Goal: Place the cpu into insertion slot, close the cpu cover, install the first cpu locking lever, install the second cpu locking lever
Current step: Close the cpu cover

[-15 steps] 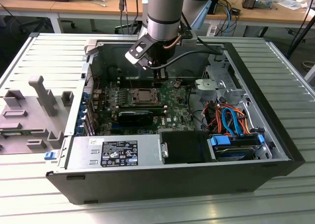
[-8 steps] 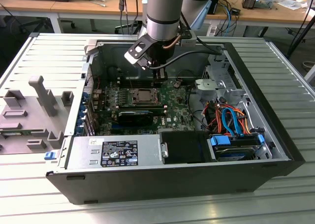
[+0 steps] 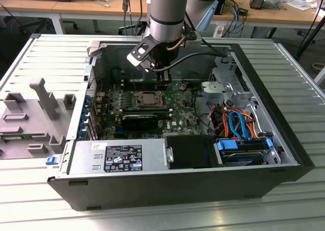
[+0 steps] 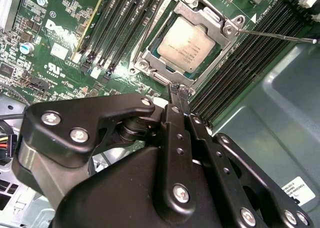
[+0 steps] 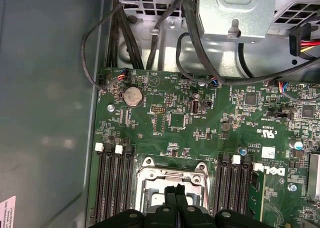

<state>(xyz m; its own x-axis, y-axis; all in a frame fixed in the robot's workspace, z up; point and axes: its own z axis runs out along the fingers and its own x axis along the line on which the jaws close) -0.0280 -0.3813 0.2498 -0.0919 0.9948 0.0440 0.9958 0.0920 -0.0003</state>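
Note:
The cpu (image 4: pixel 186 42) lies flat in the insertion slot (image 3: pixel 147 99) of the green motherboard (image 5: pixel 175 120), its silver-grey top showing through the window of the cpu cover (image 4: pixel 222 25), which is down over it. One thin locking lever (image 4: pixel 280 36) sticks out from the socket's corner over the memory slots. Another thin lever (image 4: pixel 150 30) runs along the socket's opposite side. My gripper (image 4: pixel 177 90) is shut with nothing seen between its fingers, and its tips hover at the socket's edge (image 5: pixel 176 192). In the exterior view the gripper (image 3: pixel 162 84) hangs just behind the socket.
Long black memory slots (image 4: pixel 250 57) flank the socket on both sides. The case's grey wall (image 5: pixel 45 112) stands close on one side. Cables (image 5: pixel 150 32) and a metal drive cage (image 5: pixel 240 12) lie beyond the board. A power supply (image 3: pixel 122 157) and drives (image 3: pixel 244 150) fill the case's front.

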